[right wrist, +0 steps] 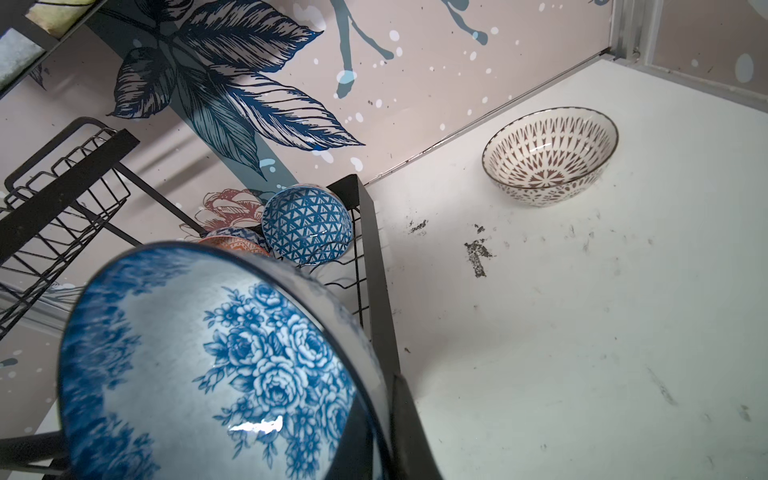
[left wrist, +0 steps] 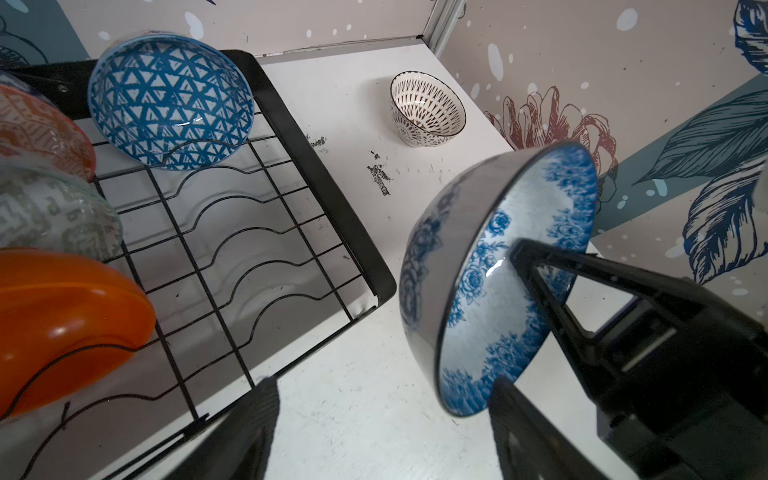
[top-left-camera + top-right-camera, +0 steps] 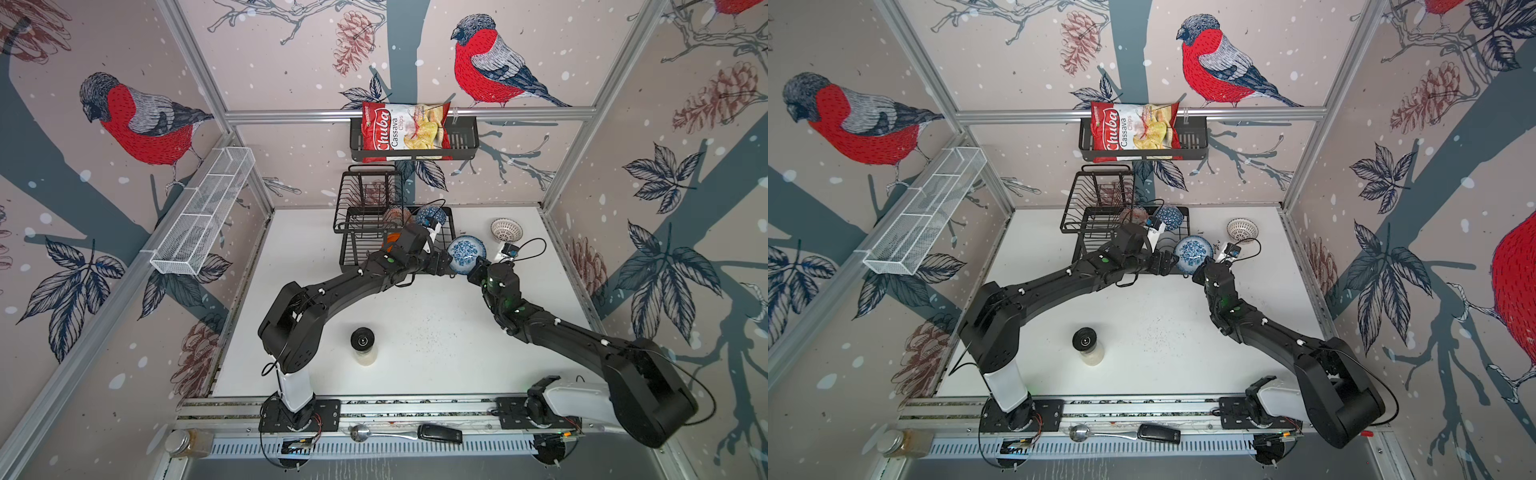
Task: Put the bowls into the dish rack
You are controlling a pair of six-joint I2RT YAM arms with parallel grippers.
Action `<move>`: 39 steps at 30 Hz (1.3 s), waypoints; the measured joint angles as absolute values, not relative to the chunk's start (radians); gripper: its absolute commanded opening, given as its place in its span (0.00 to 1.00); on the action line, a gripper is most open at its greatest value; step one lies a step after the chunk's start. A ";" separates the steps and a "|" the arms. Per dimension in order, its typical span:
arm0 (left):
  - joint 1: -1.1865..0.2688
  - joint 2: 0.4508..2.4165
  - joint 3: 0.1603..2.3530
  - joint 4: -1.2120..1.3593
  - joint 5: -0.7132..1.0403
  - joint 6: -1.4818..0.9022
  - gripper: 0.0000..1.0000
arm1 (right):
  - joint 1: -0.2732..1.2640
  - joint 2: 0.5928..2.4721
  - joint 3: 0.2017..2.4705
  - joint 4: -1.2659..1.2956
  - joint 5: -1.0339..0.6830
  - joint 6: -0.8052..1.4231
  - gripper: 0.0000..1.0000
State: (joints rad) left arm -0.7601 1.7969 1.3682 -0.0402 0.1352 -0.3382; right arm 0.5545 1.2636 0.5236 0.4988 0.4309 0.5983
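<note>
My right gripper (image 1: 384, 399) is shut on the rim of a blue-white floral bowl (image 3: 466, 253) (image 1: 208, 353), which it holds tilted on edge just right of the dish rack (image 2: 324, 166). The left gripper (image 2: 382, 386) is open beside that bowl (image 2: 498, 291), whose lower rim sits close to one of its fingers. In the rack's lower tray stand a blue triangle-patterned bowl (image 2: 170, 104), an orange-white bowl (image 2: 37, 124), a grey-green bowl (image 2: 50, 212) and a plain orange bowl (image 2: 62, 320). A white bowl with brown lattice (image 3: 506, 230) (image 1: 548, 153) sits upright on the table at the back right.
A black-lidded jar (image 3: 363, 345) stands on the table in front. A chips bag (image 3: 405, 131) fills the black wall basket behind the rack. The white mesh shelf (image 3: 203, 212) hangs on the left wall. A spoon (image 3: 361, 432) lies on the front rail.
</note>
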 measured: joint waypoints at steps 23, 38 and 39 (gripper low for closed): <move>-0.756 1.790 1.341 0.017 0.156 -0.367 0.34 | 0.650 1.308 0.521 0.621 0.484 0.555 0.00; -0.753 1.788 1.315 0.034 0.082 -0.388 0.07 | 0.700 1.323 0.525 0.665 0.519 0.516 0.04; -0.752 1.788 1.314 0.035 0.060 -0.389 0.06 | 0.702 1.323 0.525 0.669 0.514 0.508 0.04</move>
